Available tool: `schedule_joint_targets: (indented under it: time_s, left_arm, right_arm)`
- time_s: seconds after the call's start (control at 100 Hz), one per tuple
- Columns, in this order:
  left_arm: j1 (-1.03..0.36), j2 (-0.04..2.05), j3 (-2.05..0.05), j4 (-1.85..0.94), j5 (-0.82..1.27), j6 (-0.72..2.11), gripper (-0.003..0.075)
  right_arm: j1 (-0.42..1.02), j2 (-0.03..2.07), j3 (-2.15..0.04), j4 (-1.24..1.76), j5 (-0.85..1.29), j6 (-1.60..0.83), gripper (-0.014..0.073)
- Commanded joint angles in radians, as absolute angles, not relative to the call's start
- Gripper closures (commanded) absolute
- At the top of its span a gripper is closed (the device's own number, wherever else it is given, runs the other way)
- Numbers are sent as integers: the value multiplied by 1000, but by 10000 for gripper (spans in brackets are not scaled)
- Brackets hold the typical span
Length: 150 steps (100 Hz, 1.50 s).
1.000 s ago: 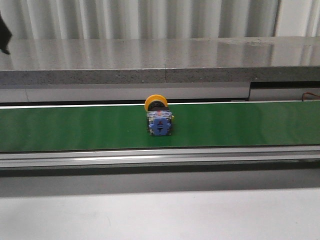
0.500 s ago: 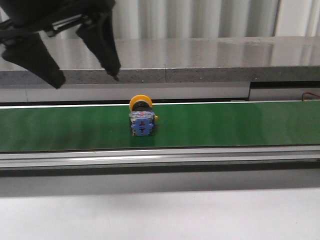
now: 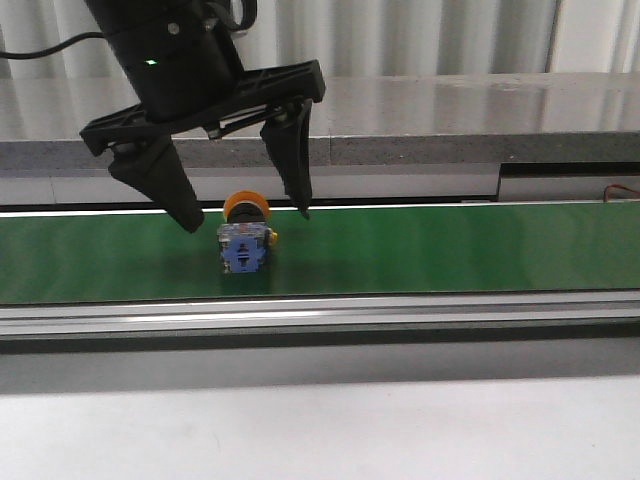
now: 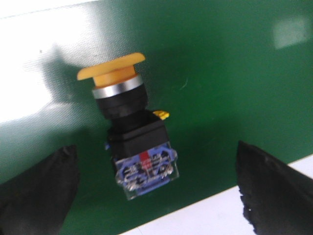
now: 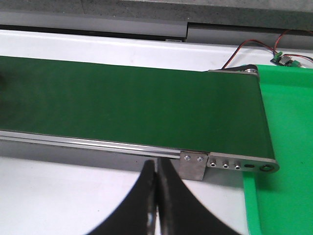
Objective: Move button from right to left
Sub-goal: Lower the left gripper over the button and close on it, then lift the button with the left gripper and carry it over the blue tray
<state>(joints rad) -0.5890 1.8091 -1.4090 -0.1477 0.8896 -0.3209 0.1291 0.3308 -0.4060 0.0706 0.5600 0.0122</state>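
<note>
The button (image 3: 245, 240) lies on its side on the green conveyor belt (image 3: 450, 250), yellow cap pointing away, blue contact block toward me. My left gripper (image 3: 246, 218) hangs open just above it, one fingertip on each side, not touching. In the left wrist view the button (image 4: 131, 128) sits between the two black fingers (image 4: 39, 191), with wide gaps on both sides. My right gripper (image 5: 156, 196) is shut with nothing in it, over the white table in front of the belt's right end.
A grey stone ledge (image 3: 400, 120) runs behind the belt. The belt's metal rail (image 3: 400, 312) borders its near side. A green tray (image 5: 288, 147) and loose wires (image 5: 254, 46) sit beyond the belt's end.
The button has ridden leftward along the belt. My left gripper came in from the upper left and dropped down open around the button.
</note>
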Motion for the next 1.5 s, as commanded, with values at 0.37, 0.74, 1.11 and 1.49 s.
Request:
schedule_joint_targets:
  time_s: [0.37,0.74,1.11,1.49]
  left_arm:
    - [-595,1835,-1445,-52,890,-442,241]
    - [-595,1816,-1452,-50,922,-444,679]
    - [-497,1692,-1473,17,1034,-333,681]
    - [-212,1627,-1473,79,1220,-57,681]
  right_arm:
    - [128,336,-431,62,482,0,660]
    - [128,336,-431,62,482,0,660]
    - [128,336,-431,62,482,0,660]
    - [128,336,-431,62,482,0,660]
